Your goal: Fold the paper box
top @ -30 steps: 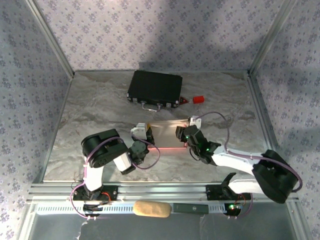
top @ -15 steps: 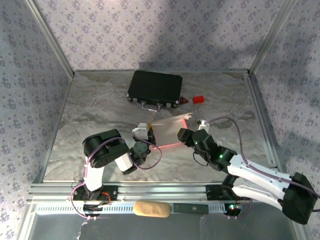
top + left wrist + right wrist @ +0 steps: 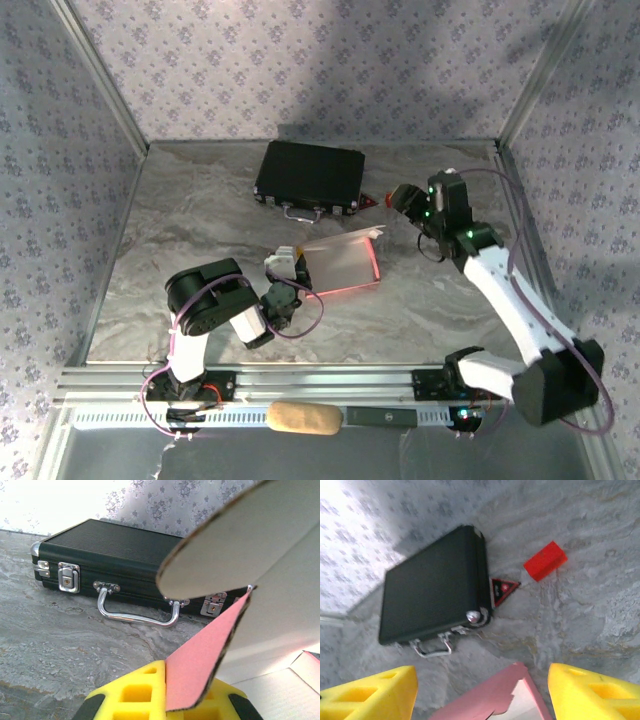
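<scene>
The paper box point(image 3: 340, 266) lies near the middle of the marbled worktop point(image 3: 200, 230), nearer than the black hard case point(image 3: 308, 178) and apart from it. It is a partly folded sheet of pink card with a paler inside. One flap is raised at a slant along its far edge, and the rest lies low on the surface. The left end effector point(image 3: 292, 264) is clamped on the box's left edge. In the left wrist view its yellow fingers point(image 3: 132, 696) pinch a pink panel that rises between them, with a rounded pale flap curling overhead. The case behind shows its metal latches and its handle point(image 3: 137, 610). The right end effector point(image 3: 403, 197) hangs over the far right part of the worktop, well apart from the box. Its yellow fingers point(image 3: 594, 692) are spread wide with nothing between them. Below it the right wrist camera looks down on a corner of the pink card, the case, a small red block point(image 3: 545, 560) and a little red-and-black triangular thing point(image 3: 503, 590). That thing sits just beside the case's corner, possibly a tag, though it is too small to tell.
</scene>
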Controlling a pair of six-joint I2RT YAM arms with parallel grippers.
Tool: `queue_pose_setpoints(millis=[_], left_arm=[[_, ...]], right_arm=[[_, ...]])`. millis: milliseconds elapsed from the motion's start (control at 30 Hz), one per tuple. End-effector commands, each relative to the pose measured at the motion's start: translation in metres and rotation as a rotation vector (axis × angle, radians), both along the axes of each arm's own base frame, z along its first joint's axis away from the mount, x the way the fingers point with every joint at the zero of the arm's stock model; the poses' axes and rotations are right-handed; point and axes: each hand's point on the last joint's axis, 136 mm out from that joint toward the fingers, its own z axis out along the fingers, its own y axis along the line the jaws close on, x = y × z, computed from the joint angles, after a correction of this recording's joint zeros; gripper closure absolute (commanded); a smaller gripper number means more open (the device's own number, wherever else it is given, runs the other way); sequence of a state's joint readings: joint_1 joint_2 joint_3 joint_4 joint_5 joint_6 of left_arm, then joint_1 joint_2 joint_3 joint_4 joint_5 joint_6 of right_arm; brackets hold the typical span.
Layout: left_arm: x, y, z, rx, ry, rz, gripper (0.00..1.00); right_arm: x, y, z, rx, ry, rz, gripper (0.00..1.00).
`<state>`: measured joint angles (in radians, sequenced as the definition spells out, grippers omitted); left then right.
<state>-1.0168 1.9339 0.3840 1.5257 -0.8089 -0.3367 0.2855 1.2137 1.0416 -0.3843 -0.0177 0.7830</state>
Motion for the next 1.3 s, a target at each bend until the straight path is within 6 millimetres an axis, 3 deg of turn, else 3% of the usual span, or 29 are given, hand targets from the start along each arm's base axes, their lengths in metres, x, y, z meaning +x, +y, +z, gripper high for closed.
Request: queue_pose_setpoints(millis=[0,133,267,533,967,1100,1267], left_arm=[[-0.011,0.002,-0.048,0.155,0.113,-0.039,1.0],[-0.01,0.001,-0.045,0.155,0.108,-0.036,1.0],[-0.009,0.0,-0.044,0.157,0.106,-0.037,1.0],[-0.009,0.0,-0.043,0.154,0.104,-0.038,1.0],[-0.008,-0.002,-0.042,0.15,0.103,-0.036,1.0],[-0.008,-0.002,-0.042,0.155,0.101,-0.037,1.0],[-0.007,-0.004,-0.042,0.154,0.102,-0.038,1.0]], right_arm=[[0.004,0.024,-0.027,0.04,0.153,0.222,0.28],[0.018,0.037,-0.045,0.087,0.296,0.246,0.3],[0.026,0.037,-0.061,0.186,0.351,0.221,0.34],[0.014,0.048,-0.093,0.295,0.528,0.249,0.42],[0.025,0.065,-0.103,0.346,0.534,0.308,0.47],[0.027,0.072,-0.099,0.342,0.52,0.337,0.52],[0.02,0.075,-0.1,0.348,0.538,0.352,0.55]])
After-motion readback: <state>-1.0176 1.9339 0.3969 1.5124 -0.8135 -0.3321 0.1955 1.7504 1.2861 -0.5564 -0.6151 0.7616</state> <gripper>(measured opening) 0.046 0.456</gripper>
